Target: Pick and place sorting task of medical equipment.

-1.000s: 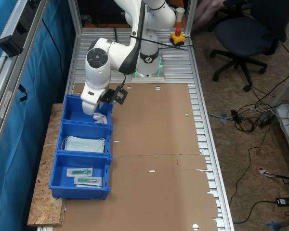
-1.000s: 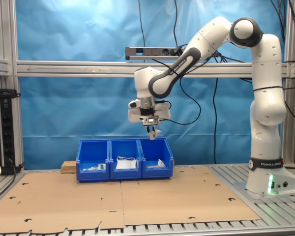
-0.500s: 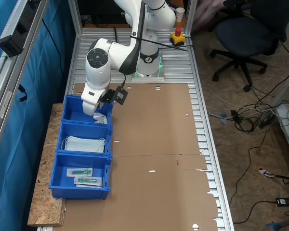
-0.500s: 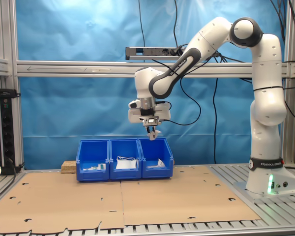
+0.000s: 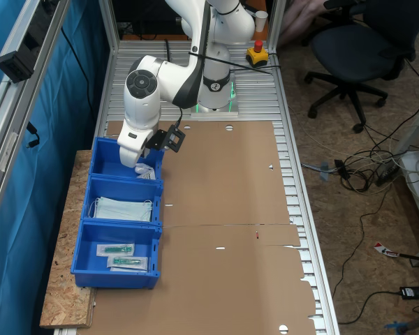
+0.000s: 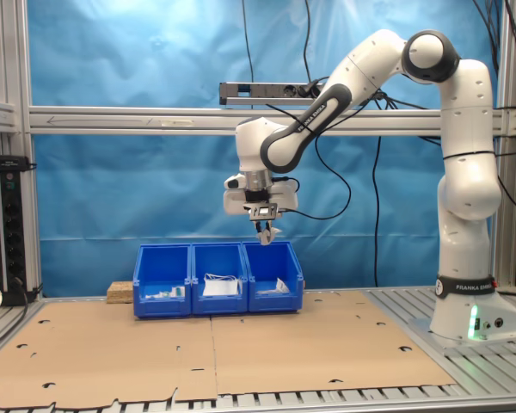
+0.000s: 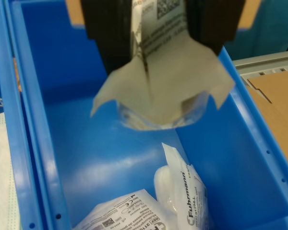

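Gripper [image 7: 161,28] is clamped on the white packet [image 7: 158,91], which hangs at upper centre of the wrist view, above the end blue bin [image 7: 257,158]. It looks light, thin and floppy, crinkled film that could slip. The pinch is at its top edge; a flat grip across a sealed margin seems safest.

Robotics lab: aluminium frame [image 6: 241,120], cabling [image 5: 363,167]

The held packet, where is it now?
The packet is clamped in the gripper, hanging above the bin at the row's end nearest the arm's base, over other packets.
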